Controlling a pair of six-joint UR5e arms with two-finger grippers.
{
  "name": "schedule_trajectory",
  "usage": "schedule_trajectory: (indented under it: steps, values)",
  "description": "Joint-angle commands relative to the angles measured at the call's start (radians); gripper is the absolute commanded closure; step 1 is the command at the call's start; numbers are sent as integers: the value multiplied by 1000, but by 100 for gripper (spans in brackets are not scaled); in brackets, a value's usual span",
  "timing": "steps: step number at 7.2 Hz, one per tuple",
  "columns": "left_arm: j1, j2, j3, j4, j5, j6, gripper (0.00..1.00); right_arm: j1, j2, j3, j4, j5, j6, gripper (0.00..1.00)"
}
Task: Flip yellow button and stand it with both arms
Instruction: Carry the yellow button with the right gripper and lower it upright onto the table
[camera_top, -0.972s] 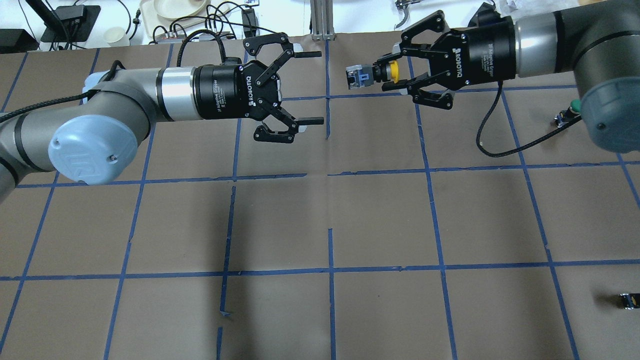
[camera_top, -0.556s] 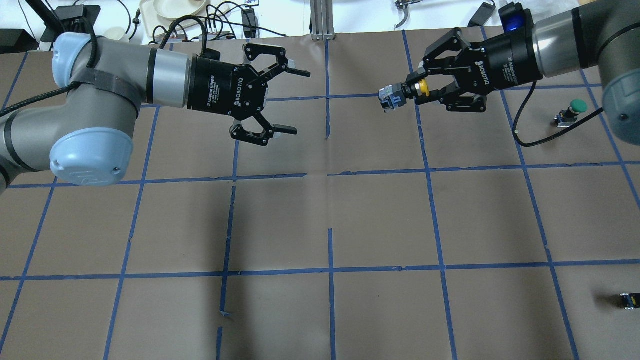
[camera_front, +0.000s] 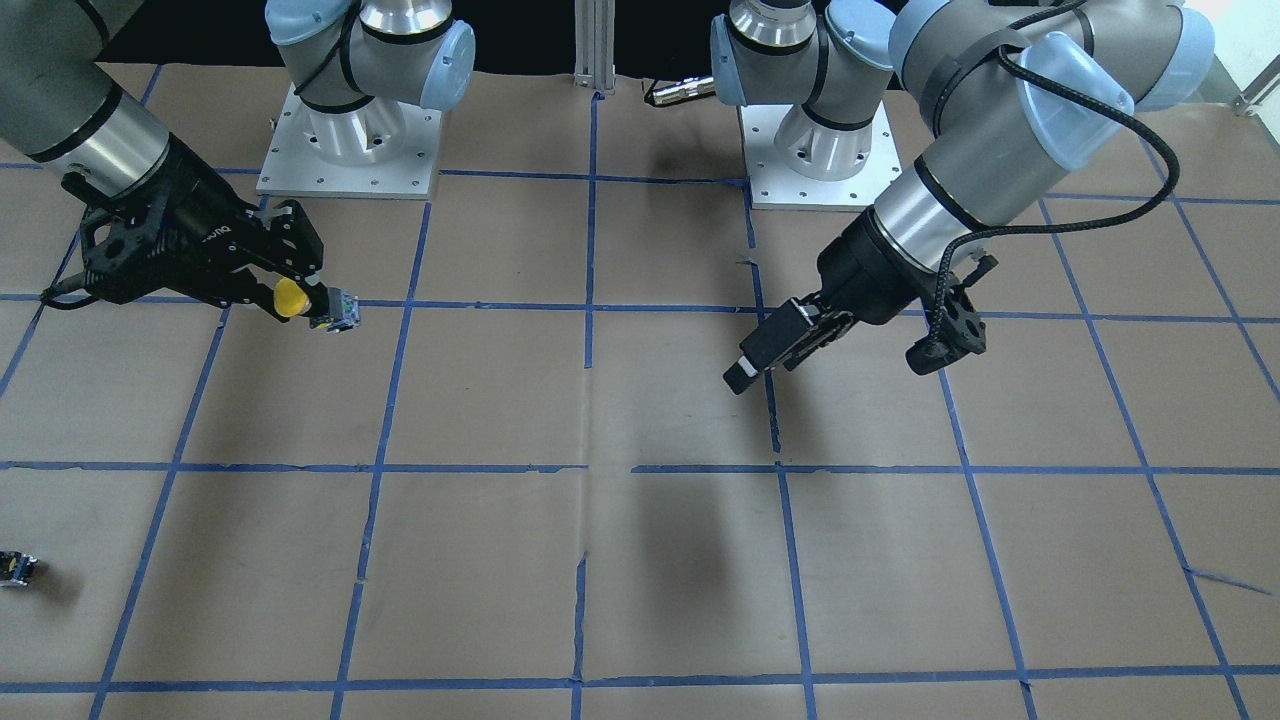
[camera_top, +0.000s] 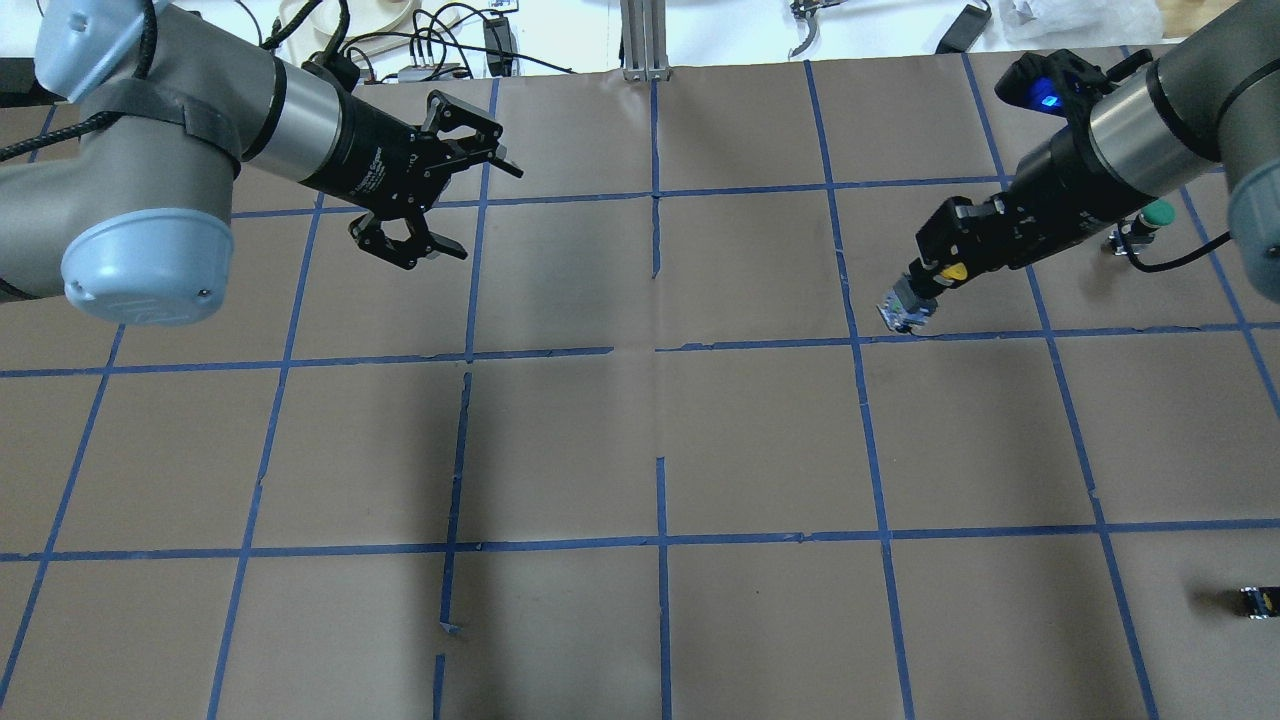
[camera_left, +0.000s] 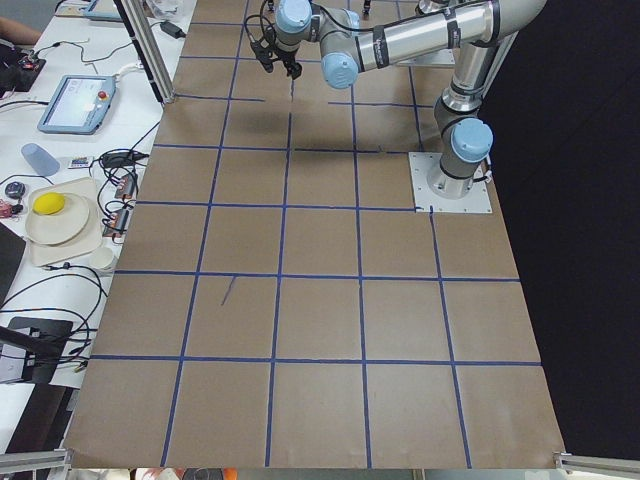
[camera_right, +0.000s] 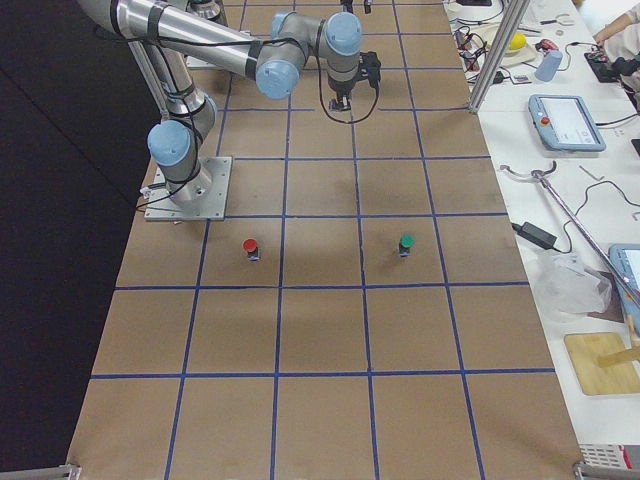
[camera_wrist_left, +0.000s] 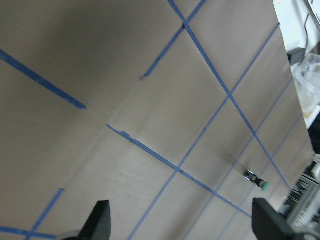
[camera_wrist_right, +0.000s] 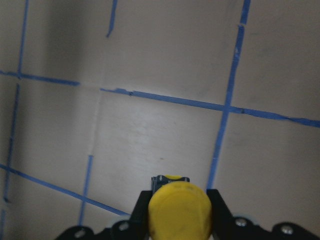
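Note:
My right gripper is shut on the yellow button, holding it by the neck under the cap. The grey-black switch body points down and away, high over the brown table. It does not touch the table. In the front view this gripper holds the button at the left. The right wrist view shows the yellow cap between the fingers. My left gripper is open and empty at the back left, and it also shows in the front view.
A green-capped button stands just behind the right arm and also shows in the left wrist view. A red-capped button stands nearer the robot base. A tiny black part with a yellow spot lies at the near right edge.
My right gripper has swung right and down with the yellow button, tilting its body toward the table. My left gripper has drawn back to the left, still open.

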Motion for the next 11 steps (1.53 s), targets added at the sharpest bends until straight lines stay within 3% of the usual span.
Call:
schedule_trajectory:
  steps: [1,2,4,5,6,7,9,10,11]
  values:
    - [23,1,14,-96,326,431,1,-36,0,30,-13,-226,-391,74]
    - [37,20,15,-187,428,578,0,-103,6,44,-31,-250,-523,74]
    - [67,121,28,-355,451,616,0,-214,26,109,-158,-276,-827,74]
    - [72,145,31,-374,595,620,0,-230,41,138,-273,-317,-984,74]
    - [69,158,31,-375,625,598,0,-280,93,143,-333,-331,-1098,74]
    - [63,146,35,-375,566,562,0,-367,149,143,-385,-321,-1306,74]
    - [3,123,40,-384,566,560,0,-414,162,143,-399,-274,-1698,74]
    - [-62,122,40,-385,564,560,0,-464,170,146,-397,-263,-1739,74]
    - [-86,145,44,-385,558,573,0,-539,194,153,-395,-179,-1812,74]
